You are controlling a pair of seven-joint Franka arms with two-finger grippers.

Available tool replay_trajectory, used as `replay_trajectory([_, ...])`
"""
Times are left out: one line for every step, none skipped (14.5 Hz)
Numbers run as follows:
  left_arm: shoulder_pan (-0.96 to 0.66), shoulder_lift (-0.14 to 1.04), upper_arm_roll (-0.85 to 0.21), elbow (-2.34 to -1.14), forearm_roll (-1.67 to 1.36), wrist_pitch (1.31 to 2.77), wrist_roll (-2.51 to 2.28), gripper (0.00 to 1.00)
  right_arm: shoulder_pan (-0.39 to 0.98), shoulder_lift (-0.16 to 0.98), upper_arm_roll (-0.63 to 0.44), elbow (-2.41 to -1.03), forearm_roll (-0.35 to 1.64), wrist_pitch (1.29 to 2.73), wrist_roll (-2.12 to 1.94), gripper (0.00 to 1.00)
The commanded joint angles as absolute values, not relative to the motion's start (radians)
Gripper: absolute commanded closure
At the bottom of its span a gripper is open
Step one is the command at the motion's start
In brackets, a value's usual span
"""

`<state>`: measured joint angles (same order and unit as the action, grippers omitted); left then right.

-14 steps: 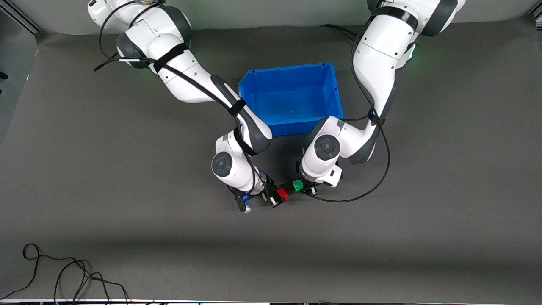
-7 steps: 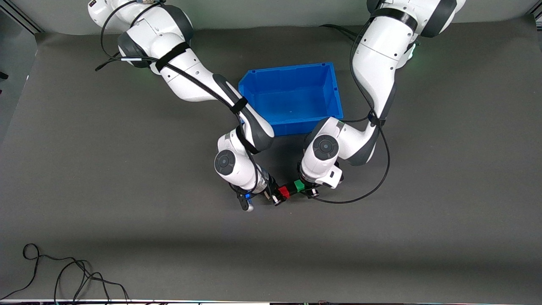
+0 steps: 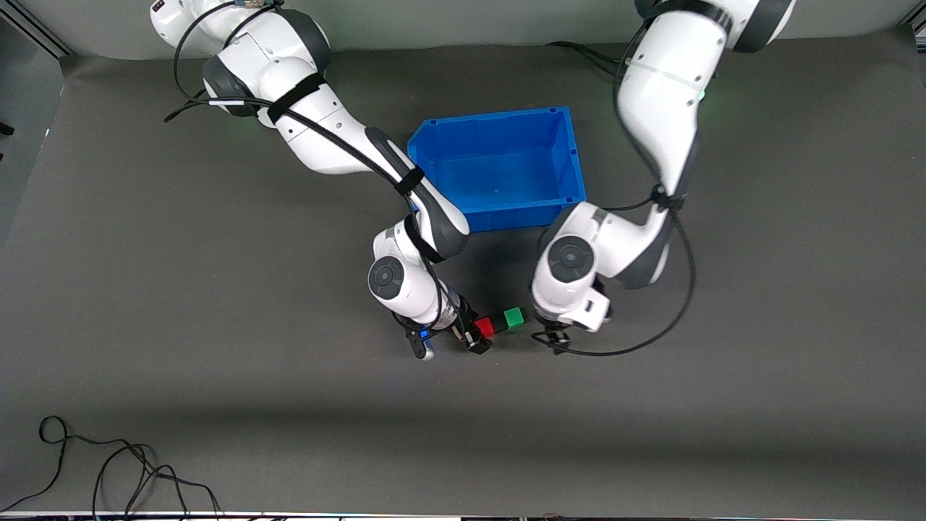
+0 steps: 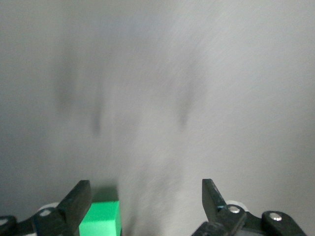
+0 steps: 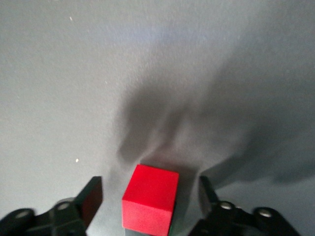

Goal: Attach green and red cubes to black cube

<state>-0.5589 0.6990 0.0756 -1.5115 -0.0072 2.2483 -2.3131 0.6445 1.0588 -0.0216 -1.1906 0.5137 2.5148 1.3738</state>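
The red cube (image 3: 484, 327), the black cube (image 3: 498, 322) and the green cube (image 3: 514, 317) lie joined in a short row on the grey mat, black in the middle. My right gripper (image 3: 474, 335) is open around the red end. In the right wrist view the red cube (image 5: 150, 196) sits between the fingers (image 5: 91, 196) with a gap on each side. My left gripper (image 3: 555, 334) is open at the green end. In the left wrist view the green cube (image 4: 101, 219) lies close beside one finger (image 4: 78, 201), and the rest of the wide gap holds nothing.
A blue bin (image 3: 499, 168) stands empty, farther from the front camera than the cubes, between the two arms. A loose black cable (image 3: 108, 463) lies near the table's front edge at the right arm's end.
Both grippers have opened and let go of the cubes. The left arm has drawn back from the green cube toward its own end of the table. The cube row stays where it was.
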Motion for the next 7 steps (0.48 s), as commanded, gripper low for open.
replay_trajectory([-0.471,0.571,0.075,-1.546,-0.003,2.104,-2.000,0.00,0.595,1.042,-0.028,-1.184,0.518,2.510,1.384,0.00])
replay_trajectory([-0.438,0.539,0.075,-1.546,-0.003,2.045,-1.867,0.00,0.569,1.028,-0.029,-1.195,0.517,2.491,1.382,0.00])
replay_trajectory([-0.407,0.510,0.075,-1.546,-0.008,1.999,-1.733,0.00,0.552,1.007,-0.031,-1.201,0.506,2.450,1.376,0.00])
replay_trajectory([-0.364,0.483,0.074,-1.549,-0.018,1.981,-1.633,0.00,0.536,0.985,-0.055,-1.206,0.494,2.413,1.367,0.00])
replay_trajectory([-0.332,0.465,0.075,-1.551,-0.034,1.971,-1.555,0.00,0.534,0.964,-0.096,-1.210,0.456,2.372,1.346,0.00])
replay_trajectory([-0.293,0.445,0.074,-1.561,-0.040,1.970,-1.458,0.00,0.532,0.941,-0.119,-1.210,0.422,2.321,1.310,0.00])
replay_trajectory([-0.261,0.419,0.072,-1.575,-0.044,1.967,-1.324,0.00,0.529,0.919,-0.156,-1.210,0.390,2.262,1.245,0.00])
